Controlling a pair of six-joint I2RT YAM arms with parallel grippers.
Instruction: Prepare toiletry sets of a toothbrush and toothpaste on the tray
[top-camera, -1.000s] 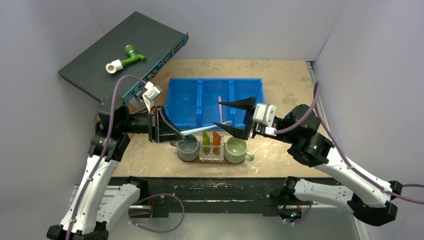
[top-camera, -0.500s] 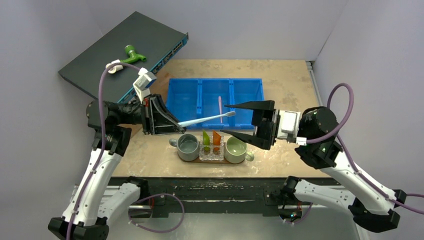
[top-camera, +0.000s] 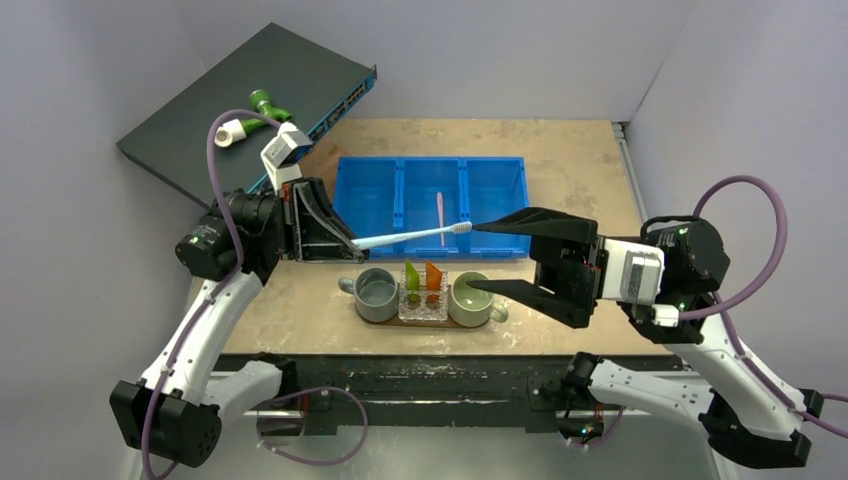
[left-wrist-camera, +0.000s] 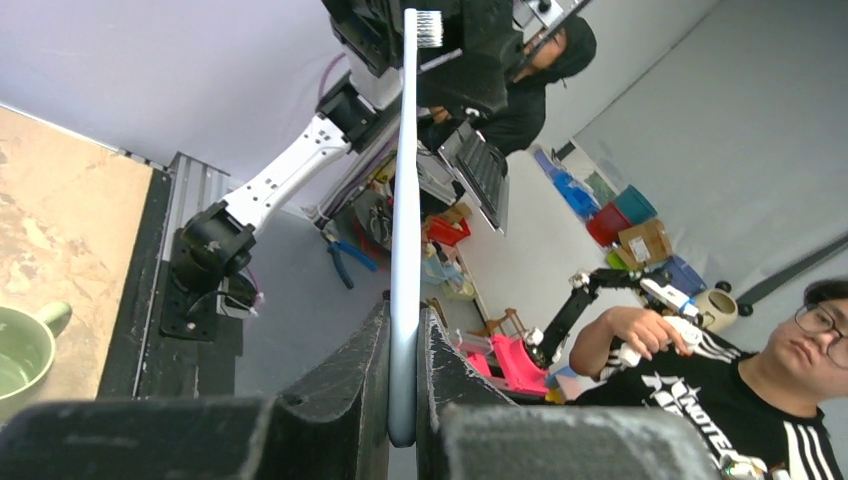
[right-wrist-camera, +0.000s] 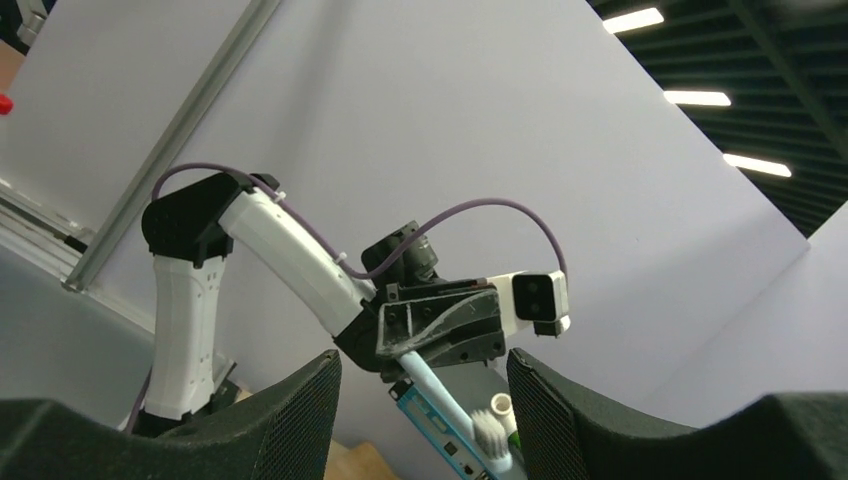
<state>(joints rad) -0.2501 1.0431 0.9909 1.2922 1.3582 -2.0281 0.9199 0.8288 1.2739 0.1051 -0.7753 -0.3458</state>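
Item under inspection: pale blue-white toothbrush (top-camera: 410, 237). It is held off the bench, roughly level, above the strip between the blue bin (top-camera: 372, 205) and the tray (top-camera: 432, 323). Its white bristle head points toward the right arm.

Left gripper (top-camera: 352, 243): fingers clamped on the handle end. The left wrist view shows the handle pinched flat between both pads.

Right gripper (top-camera: 472, 255): fingers wide apart, nothing held, mouth facing the bristle head. The head sits just at the mouth and close to the far finger, not midway. The right wrist view agrees: the bristles lie nearer one finger.

Tray: at the middle of the bench's near edge. It carries a grey mug (top-camera: 377, 293) and a green mug (top-camera: 471, 298). A clear holder (top-camera: 423, 307) stands between them with the lime-green tube (top-camera: 411, 277) and the orange tube (top-camera: 433, 275) upright in it. No brush is in either mug.

Pink toothbrush (top-camera: 441, 213): lying in the blue bin, toward the bench's far edge.

Assessment: this appears to be a hand-to-hand transfer of the brush.

Recommendations:
- Centre the right mouth on the brush before closing, so neither finger knocks it aside.
- Advance past the bristles and take the neck or shaft, since bristles give a soft grip.
- Leave free handle between the two grips.
- Open the left fingers only once the right pair is firmly closed.
- Risk: a slim, smooth handle may twist or drop onto the mugs below.
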